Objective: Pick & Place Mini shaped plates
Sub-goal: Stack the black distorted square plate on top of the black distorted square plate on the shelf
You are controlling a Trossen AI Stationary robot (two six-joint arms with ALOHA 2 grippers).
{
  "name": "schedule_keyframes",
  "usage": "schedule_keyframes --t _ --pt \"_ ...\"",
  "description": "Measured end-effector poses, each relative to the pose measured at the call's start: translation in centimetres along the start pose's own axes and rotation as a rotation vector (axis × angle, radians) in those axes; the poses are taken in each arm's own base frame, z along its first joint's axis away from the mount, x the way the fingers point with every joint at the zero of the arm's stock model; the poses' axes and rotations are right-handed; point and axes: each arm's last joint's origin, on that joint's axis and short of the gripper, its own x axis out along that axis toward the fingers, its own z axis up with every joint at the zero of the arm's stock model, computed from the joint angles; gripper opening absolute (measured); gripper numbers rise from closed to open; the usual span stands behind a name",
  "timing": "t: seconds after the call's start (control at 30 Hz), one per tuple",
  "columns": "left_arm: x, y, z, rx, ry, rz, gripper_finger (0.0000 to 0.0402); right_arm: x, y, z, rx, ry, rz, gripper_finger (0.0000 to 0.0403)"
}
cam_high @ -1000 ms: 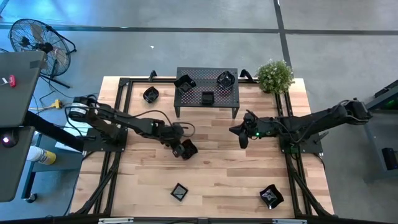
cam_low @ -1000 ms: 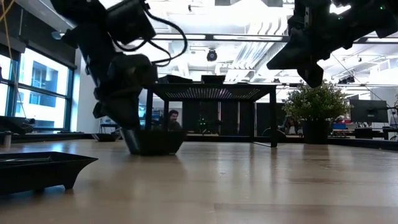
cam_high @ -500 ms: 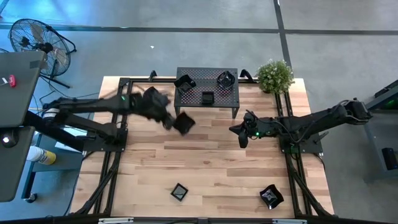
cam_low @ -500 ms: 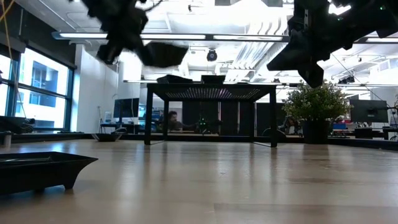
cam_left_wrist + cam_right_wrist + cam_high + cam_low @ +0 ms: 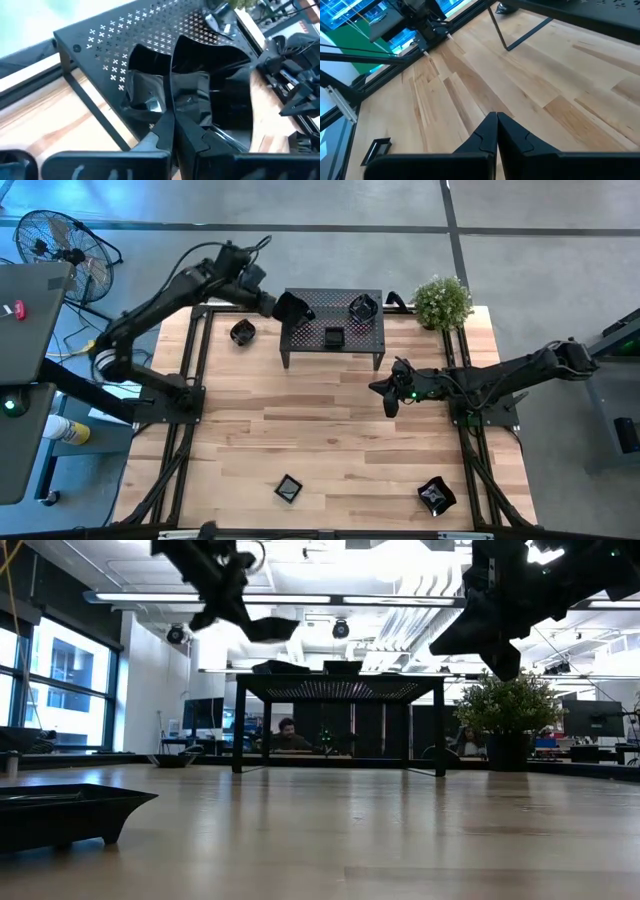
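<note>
Up and across goes the left arm since a second ago, lifting a dish off the middle of the table and swinging it toward the rack's left end.

From the high view, the left gripper (image 5: 275, 304) is hanging at the left edge of the black perforated rack (image 5: 372, 340), fingers clamped on the carried plate (image 5: 291, 307). Three more plates are already sitting on the rack: a small square one (image 5: 334, 337), a round scalloped one (image 5: 362, 307), and one at the left end beneath the carried plate. Three are waiting on the wooden table (image 5: 340, 430): one to the left of the rack, one near the front edge (image 5: 288, 488), one at the front right (image 5: 436, 496). The right gripper (image 5: 391, 398) is idling mid-table, jaws together, holding nothing.

From the low view, the carried plate (image 5: 262, 628) is riding above rack height, tilted, not yet set down. A long dish (image 5: 70, 812) is looming in the foreground.

From the left wrist view, the fingers (image 5: 165, 132) are pinching the plate's rim (image 5: 210, 80), with another dark plate (image 5: 145, 75) resting on the rack just beside it.

From the right wrist view, the right fingers (image 5: 492, 132) are meeting over bare boards.

My judgement: roughly half done, with this placement pending and three dishes left.
</note>
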Motion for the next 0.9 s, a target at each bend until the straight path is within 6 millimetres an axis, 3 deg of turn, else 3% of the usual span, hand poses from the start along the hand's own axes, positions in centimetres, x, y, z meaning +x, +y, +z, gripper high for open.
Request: schedule_keyframes --t 0.3,0.53,0.9 --pt "4.4 2.8 1.6 0.021 0.108 -0.007 0.0 0.0 0.0 0.0 0.0 -0.011 -0.013 0.0001" --pt "4.9 3.5 1.7 0.014 0.113 0.05 0.0013 0.0 -0.1 0.1 0.003 -0.017 -0.021 0.0001" --pt "4.6 3.5 1.7 0.009 0.105 0.059 0.0111 0.0 -0.1 0.0 0.001 -0.017 -0.022 0.0002"
